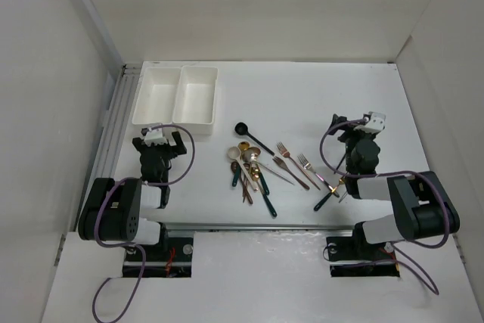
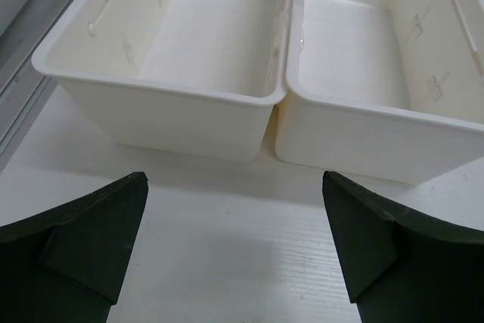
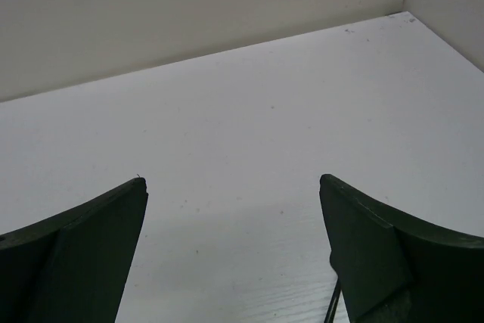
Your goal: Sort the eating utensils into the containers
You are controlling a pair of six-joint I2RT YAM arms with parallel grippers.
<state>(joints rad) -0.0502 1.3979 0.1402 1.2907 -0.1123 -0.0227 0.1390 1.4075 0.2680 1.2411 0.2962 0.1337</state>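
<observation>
The eating utensils lie in a loose pile at the table's middle: gold, copper and silver spoons and forks, some with teal handles. A black spoon and two copper forks lie beside the pile. A teal-handled utensil lies by the right arm; another utensil's thin dark end shows in the right wrist view. Two white bins stand side by side at the back left, both empty. My left gripper is open and empty just in front of them. My right gripper is open and empty over bare table.
In the left wrist view the left bin and right bin touch along their long sides. A metal rail runs along the table's left edge. White walls enclose the table on three sides.
</observation>
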